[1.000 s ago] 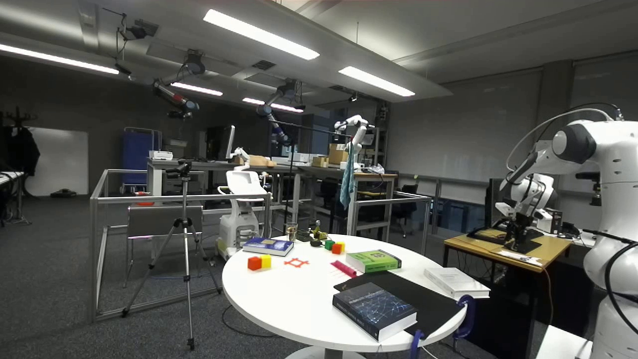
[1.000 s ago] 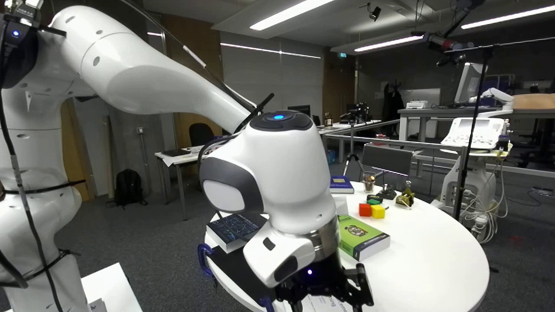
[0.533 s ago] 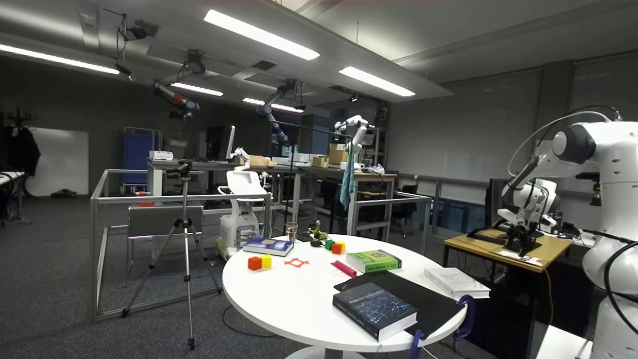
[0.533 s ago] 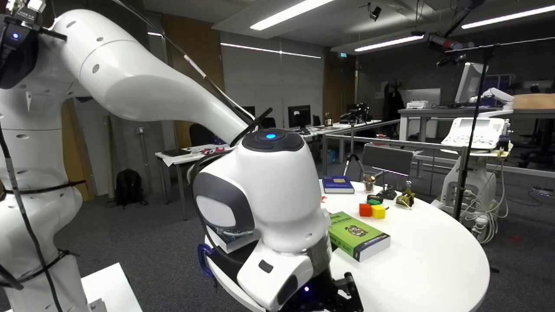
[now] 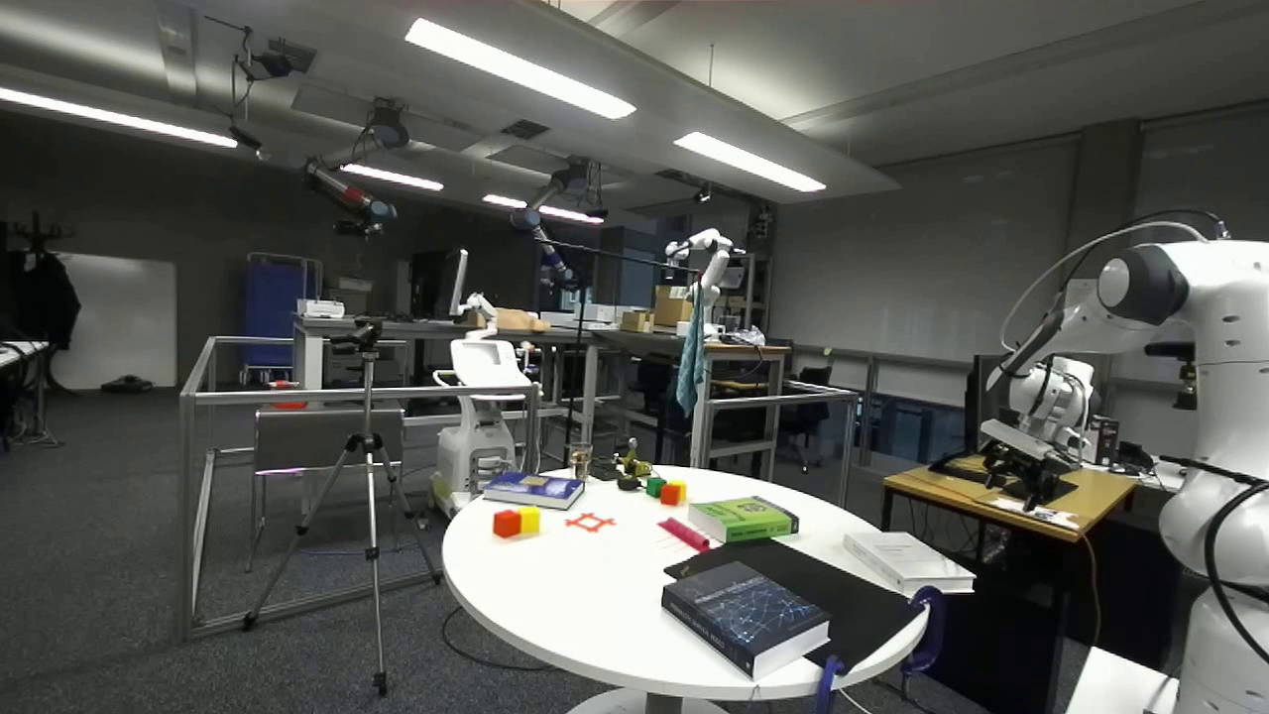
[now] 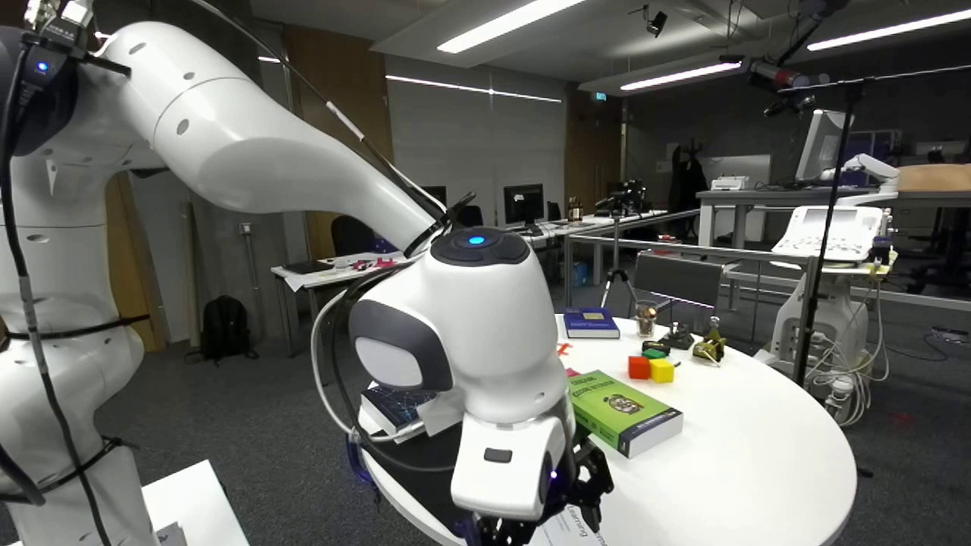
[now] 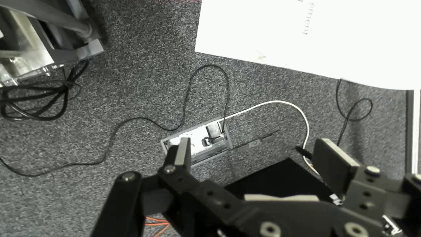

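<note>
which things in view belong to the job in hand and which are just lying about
Seemingly part of the job:
the gripper, open and holding nothing
the white book, apparently nearest the gripper

Probably just lying about:
the green book
the dark network-patterned book
the blue book
the coloured cubes
the tripod on the floor
</note>
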